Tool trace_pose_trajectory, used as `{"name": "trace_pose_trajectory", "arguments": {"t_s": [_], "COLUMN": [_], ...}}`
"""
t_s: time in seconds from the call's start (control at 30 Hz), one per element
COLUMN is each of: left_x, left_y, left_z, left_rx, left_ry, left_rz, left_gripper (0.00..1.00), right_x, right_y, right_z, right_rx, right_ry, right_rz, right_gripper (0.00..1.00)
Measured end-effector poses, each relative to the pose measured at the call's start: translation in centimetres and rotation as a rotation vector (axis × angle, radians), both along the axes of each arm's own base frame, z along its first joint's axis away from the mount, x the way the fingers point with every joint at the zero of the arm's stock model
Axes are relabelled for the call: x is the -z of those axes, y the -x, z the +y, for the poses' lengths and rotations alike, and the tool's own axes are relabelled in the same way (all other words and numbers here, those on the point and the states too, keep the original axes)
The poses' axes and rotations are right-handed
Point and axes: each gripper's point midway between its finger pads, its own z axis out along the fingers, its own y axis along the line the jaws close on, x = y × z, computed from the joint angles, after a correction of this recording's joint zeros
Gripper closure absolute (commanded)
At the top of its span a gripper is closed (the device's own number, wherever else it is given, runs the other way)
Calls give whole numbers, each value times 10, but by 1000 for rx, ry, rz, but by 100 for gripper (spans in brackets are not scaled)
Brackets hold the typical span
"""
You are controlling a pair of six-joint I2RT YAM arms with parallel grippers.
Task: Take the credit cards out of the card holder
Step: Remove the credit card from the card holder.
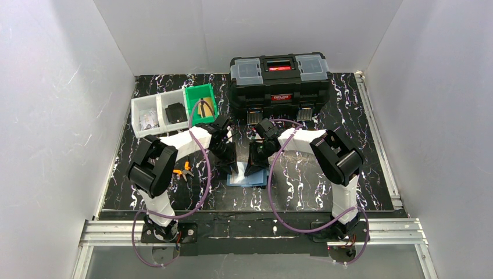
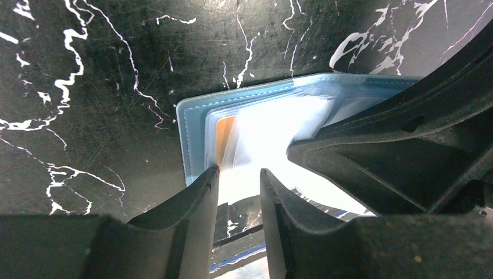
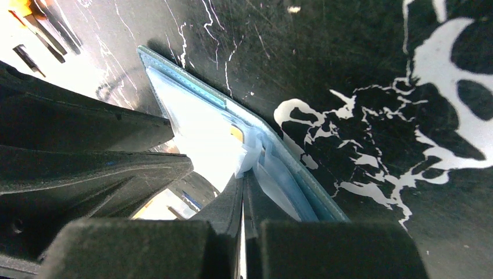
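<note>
The card holder (image 1: 247, 178) lies open on the black marbled table between both grippers. In the left wrist view its light blue rim (image 2: 190, 131) frames glaring clear sleeves, with the edge of the orange-tan credit card (image 2: 224, 139) showing in a sleeve. My left gripper (image 2: 239, 174) is open, its tips at the holder's near edge, nothing between them. My right gripper (image 3: 246, 173) is shut on a clear sleeve flap of the card holder (image 3: 290, 174); a bit of the orange-tan card (image 3: 236, 134) shows beside it. The dark card is hidden.
A big black toolbox (image 1: 279, 81) stands at the back. A green bin (image 1: 200, 102) and a white divided tray (image 1: 156, 114) are at the back left. Orange-handled pliers (image 1: 183, 170) lie left of the holder. The right gripper's finger (image 2: 378, 151) crowds the left wrist view.
</note>
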Motion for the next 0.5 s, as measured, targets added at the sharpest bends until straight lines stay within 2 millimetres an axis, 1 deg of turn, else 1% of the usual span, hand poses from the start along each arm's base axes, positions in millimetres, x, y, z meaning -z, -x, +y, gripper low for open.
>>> {"name": "trace_pose_trajectory", "arguments": {"t_s": [0.3, 0.43, 0.5], "left_x": [2, 3, 3], "left_y": [1, 2, 2], "left_z": [-1, 0, 0], "left_rx": [-6, -14, -17], "left_ry": [-9, -13, -18], "left_rz": [17, 23, 26], "left_gripper": [78, 83, 87], "right_x": [0, 0, 0], "right_y": [0, 0, 0], "right_z": [0, 0, 0], "right_rx": [-1, -1, -1], "right_ry": [-4, -4, -4], "right_rz": [4, 4, 4], "right_gripper": [99, 99, 99]}}
